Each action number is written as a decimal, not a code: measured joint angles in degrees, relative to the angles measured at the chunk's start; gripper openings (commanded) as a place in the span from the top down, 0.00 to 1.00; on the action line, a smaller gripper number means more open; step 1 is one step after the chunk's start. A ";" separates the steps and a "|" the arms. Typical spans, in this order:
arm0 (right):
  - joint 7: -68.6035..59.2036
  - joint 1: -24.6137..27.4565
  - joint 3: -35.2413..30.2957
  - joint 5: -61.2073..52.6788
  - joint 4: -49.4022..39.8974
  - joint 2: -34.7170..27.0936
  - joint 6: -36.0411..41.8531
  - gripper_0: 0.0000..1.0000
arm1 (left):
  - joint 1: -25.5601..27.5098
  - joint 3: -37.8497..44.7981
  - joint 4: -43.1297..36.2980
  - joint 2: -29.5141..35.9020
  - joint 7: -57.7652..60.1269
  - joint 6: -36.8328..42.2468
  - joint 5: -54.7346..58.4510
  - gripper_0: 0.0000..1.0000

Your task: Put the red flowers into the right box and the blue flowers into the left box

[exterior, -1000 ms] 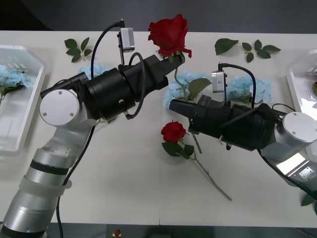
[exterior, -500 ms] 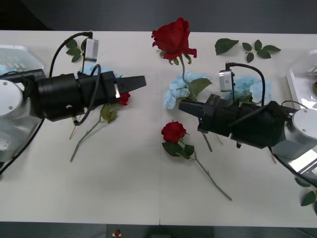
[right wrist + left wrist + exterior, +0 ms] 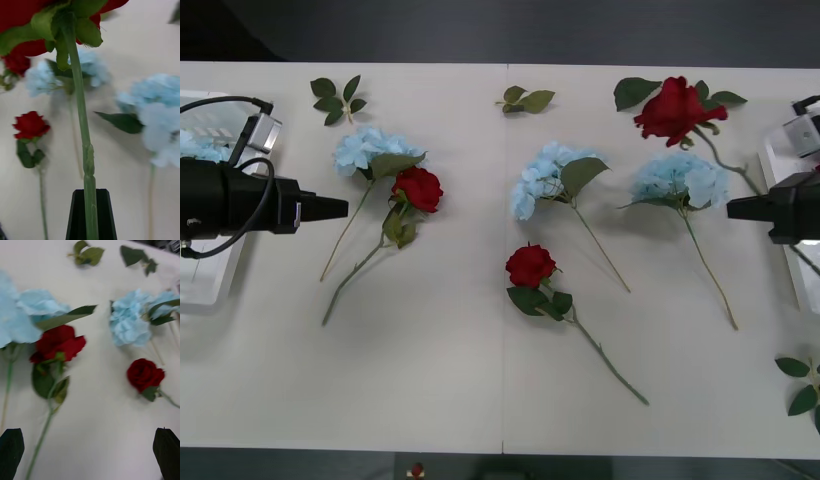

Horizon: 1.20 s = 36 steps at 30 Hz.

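My right gripper [image 3: 733,208] is at the table's right edge, shut on the green stem [image 3: 85,150] of a red flower [image 3: 675,108] whose bloom hangs over the far right of the table. Two more red flowers lie on the table, one at the left [image 3: 418,188] and one in the centre [image 3: 530,265]. Blue flowers lie at the left [image 3: 370,148], the centre [image 3: 542,175] and the right [image 3: 678,178]. My left gripper [image 3: 338,208] is open near the left box [image 3: 215,275], its fingers [image 3: 13,444] spread with nothing between them.
The left box holds a blue flower [image 3: 195,148]. Part of the right box [image 3: 778,150] shows at the right edge. Loose green leaf sprigs lie at the far left [image 3: 338,97], the far middle [image 3: 525,98] and the near right [image 3: 802,385].
The right gripper has carried the red flower from the far centre to the right side. Both arms have drawn back from the middle to the table's two sides.
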 measured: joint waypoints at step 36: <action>-4.84 -7.11 -0.01 16.09 49.16 14.55 -14.88 0.51 | -13.90 -0.01 15.98 -23.38 6.06 -0.15 -52.05 0.00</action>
